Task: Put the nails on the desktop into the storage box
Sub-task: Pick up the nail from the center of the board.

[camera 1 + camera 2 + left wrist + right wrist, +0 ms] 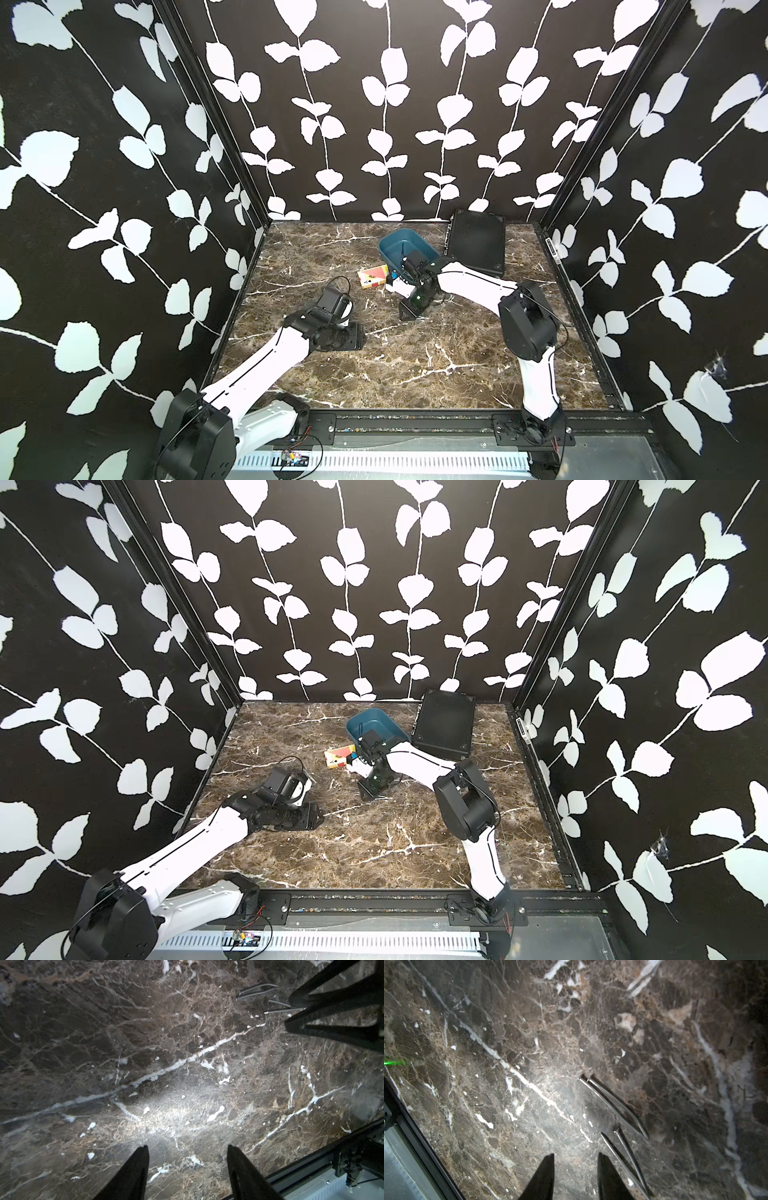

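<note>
Several thin silvery nails lie on the brown marble desktop (415, 365): one pair (612, 1105) lies side by side, and two more (625, 1157) lie close beside one finger of my right gripper (576, 1154). That gripper is open, low over the desktop, with only bare marble between its fingers; in both top views it (405, 311) (368, 791) points down in front of the teal storage box (395, 241) (365, 723). The left wrist view shows the same nails (257, 991) near the right gripper's black fingers (332, 1003). My left gripper (187, 1146) (359, 336) is open and empty over bare desktop.
A small yellow-and-red card box (374, 277) lies left of the right wrist. A black ribbed case (476, 243) lies at the back right, next to the storage box. Black leaf-patterned walls enclose three sides, and a black rail (415, 424) runs along the front edge.
</note>
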Robot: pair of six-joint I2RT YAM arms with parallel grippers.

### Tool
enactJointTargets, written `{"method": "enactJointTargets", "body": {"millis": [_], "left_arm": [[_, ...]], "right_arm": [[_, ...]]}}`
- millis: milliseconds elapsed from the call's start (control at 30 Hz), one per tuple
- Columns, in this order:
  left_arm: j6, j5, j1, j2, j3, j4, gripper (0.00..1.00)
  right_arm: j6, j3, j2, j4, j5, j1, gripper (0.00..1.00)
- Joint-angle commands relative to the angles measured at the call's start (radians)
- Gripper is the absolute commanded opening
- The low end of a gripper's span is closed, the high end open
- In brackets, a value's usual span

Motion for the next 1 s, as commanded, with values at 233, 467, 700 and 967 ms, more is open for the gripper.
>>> {"method": "enactJointTargets", "body": {"millis": [233, 467, 700, 967], "left_arm": [[-0.01, -0.01, 0.007, -0.02, -0.004, -0.039, 0.62], [-0.005, -0.022, 0.007, -0.025, 0.014, -0.063, 0.62], [-0.008, -0.026, 0.007, -0.01, 0.011, -0.058, 0.62], [-0.019, -0.016, 0.006, 0.019, 0.014, -0.031, 0.62]], "right_arm": [[-0.026, 0.027, 0.053, -0.036, -0.031, -0.013, 0.37], [-0.004, 0.023, 0.085, -0.007, -0.028, -0.031, 0.37], [-0.009, -0.001, 0.095, -0.017, -0.007, -0.071, 0.37], [-0.038, -0.054, 0.061, -0.042, 0.02, -0.099, 0.36]]}}
